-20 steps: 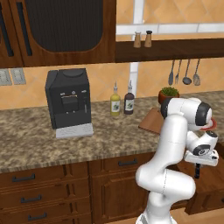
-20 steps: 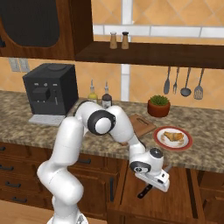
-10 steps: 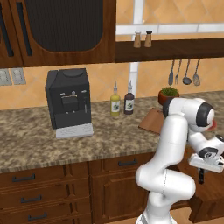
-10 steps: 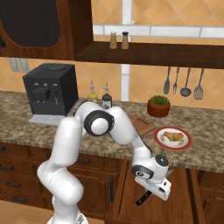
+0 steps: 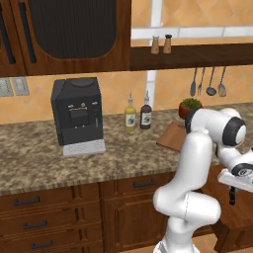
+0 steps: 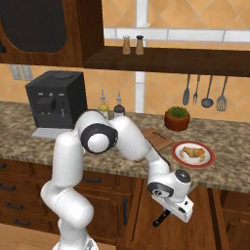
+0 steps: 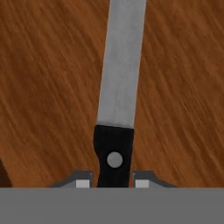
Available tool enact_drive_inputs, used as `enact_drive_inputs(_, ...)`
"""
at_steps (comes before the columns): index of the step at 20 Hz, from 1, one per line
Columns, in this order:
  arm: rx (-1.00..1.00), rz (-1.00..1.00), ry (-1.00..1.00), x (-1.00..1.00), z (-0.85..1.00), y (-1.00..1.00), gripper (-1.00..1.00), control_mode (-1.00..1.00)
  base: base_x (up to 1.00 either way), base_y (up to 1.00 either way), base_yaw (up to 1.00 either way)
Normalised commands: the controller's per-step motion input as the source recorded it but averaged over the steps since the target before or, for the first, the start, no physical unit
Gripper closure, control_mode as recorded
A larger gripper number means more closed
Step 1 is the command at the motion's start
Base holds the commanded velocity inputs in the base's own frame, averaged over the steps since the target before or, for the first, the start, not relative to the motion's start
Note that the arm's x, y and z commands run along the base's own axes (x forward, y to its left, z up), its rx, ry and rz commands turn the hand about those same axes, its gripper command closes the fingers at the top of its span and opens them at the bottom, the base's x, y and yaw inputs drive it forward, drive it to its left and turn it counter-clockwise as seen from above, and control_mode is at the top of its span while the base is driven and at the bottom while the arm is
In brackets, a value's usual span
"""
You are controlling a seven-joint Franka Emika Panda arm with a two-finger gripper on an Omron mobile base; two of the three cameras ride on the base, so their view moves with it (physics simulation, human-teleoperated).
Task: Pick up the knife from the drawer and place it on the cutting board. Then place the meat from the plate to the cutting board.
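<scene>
Gripper (image 7: 113, 181) now clamped on knife (image 7: 118, 100) handle, knife still on drawer (image 6: 195, 229) floor; carry to board (image 6: 157, 138) next.

Place: kitchen; evidence: stone countertop (image 5: 123, 148), coffee machine (image 5: 77, 114), hanging utensils (image 6: 205, 93), wooden cabinets (image 5: 69, 29)

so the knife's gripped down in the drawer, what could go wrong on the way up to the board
The gripper pinches only the handle end of the knife, so the long blade might swing or slip. The cutting board sits behind the arm's elbow, near the plate of meat, so the blade could clip either.
</scene>
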Motion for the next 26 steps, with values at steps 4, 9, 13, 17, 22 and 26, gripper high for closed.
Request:
enact_drive_inputs(4,0.01,-0.23,0.0,-0.36,0.16,0.08,1.0,-1.0,0.0,0.0,0.0)
enact_drive_inputs(9,0.09,-0.33,0.0,-0.22,0.07,0.11,1.0,-1.0,0.0,0.0,0.0)
enact_drive_inputs(13,-0.07,-0.26,0.0,-0.31,0.84,0.01,1.0,-1.0,0.0,0.0,0.0)
enact_drive_inputs(17,0.0,-0.08,0.0,-0.38,0.93,0.0,1.0,-1.0,0.0,0.0,0.0)
enact_drive_inputs(22,0.0,0.09,0.02,0.15,1.0,0.05,1.0,-1.0,0.0,0.0,0.0)
enact_drive_inputs(26,0.0,0.12,0.03,0.31,1.0,0.26,1.0,-1.0,0.0,0.0,0.0)
